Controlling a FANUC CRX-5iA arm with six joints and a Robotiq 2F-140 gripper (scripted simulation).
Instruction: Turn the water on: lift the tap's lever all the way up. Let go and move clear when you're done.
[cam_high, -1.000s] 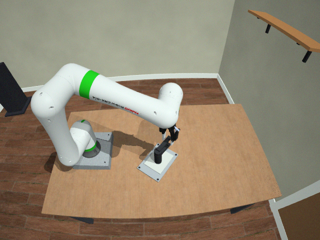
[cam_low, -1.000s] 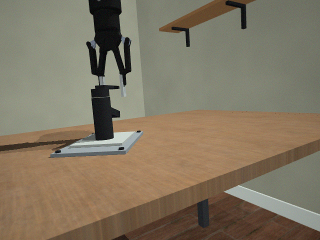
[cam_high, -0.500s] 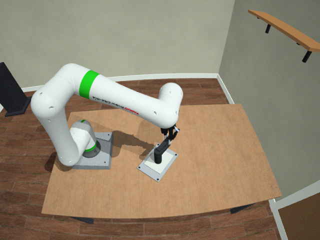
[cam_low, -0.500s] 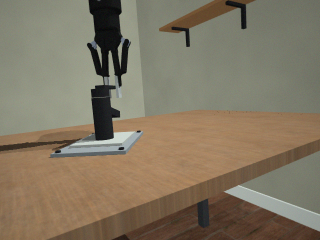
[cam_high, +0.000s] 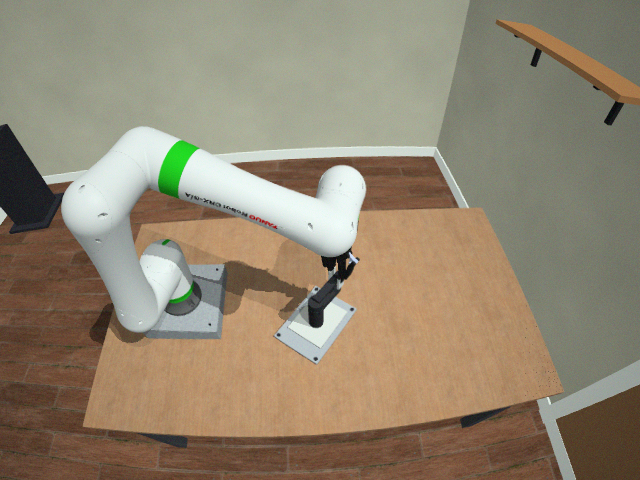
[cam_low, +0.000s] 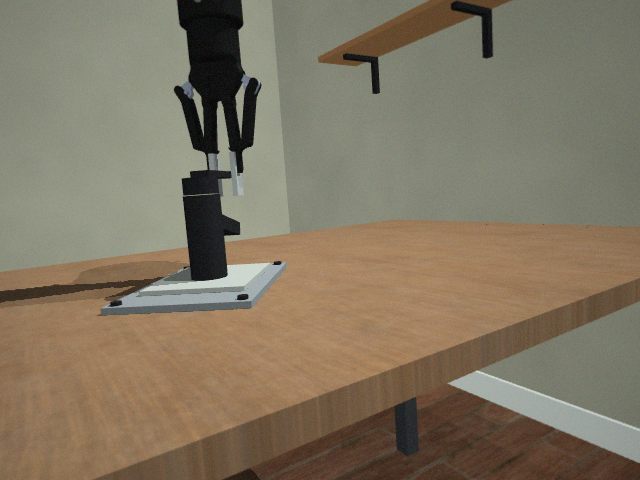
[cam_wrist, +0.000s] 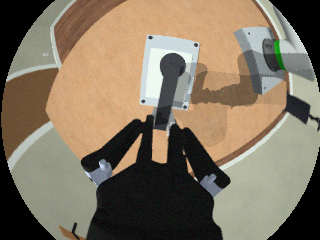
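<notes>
Our end effector (cam_low: 225, 173) is squeezed tight on the lever (cam_low: 223, 174) at the top of the black tap (cam_low: 205, 232), which stands on its plate (cam_low: 258, 286) on the tabletop (cam_low: 413, 289). We should lift slowly, straight up, and keep squeezing so it won't slip.

The top view looks down from high up, set well back, taking in the whole desk (cam_high: 423, 330), the arm (cam_high: 242, 193), the floor and a wall shelf (cam_high: 573, 59). The exterior view sits low, just above the desk's (cam_low: 361, 320) near edge, facing across it toward the tap (cam_low: 205, 232), close in. The wrist view looks straight down past the pincer (cam_wrist: 160, 135) onto the tap (cam_wrist: 170, 83). All three share the tap (cam_high: 316, 310) on its plate and the desk around it.
</notes>
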